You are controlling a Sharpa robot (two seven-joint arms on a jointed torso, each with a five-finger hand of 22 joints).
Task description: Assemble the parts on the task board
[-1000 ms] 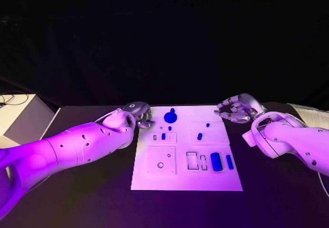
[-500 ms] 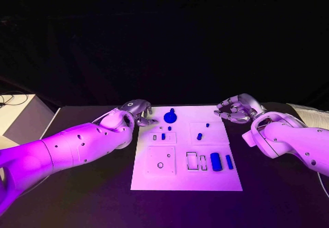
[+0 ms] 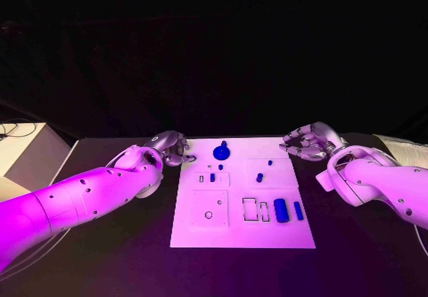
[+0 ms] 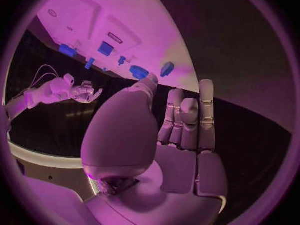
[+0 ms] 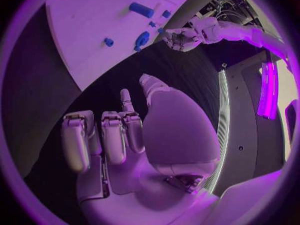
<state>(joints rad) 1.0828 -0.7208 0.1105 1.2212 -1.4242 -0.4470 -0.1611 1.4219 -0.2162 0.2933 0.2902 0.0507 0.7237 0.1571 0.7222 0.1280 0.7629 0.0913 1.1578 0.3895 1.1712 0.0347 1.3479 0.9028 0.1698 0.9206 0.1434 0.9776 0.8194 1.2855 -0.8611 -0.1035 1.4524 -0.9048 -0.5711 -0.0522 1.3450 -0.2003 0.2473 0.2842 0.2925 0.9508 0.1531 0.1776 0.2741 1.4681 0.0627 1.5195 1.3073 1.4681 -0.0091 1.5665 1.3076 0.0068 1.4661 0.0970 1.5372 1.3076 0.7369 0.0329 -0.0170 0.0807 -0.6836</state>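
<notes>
The task board [image 3: 242, 238] lies between my hands, blue parts [image 3: 281, 210] on it. My left hand [image 3: 169, 147] and right hand [image 3: 308, 142] flank its far corners, fingers loosely spread, holding nothing.

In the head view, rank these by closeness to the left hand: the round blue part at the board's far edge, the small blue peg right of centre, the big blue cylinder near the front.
From the left hand:
1. Round blue part, at the task board's far edge, just beside the hand.
2. Small blue peg, right of centre, mid-board.
3. Big blue cylinder, front right, farthest.
</notes>
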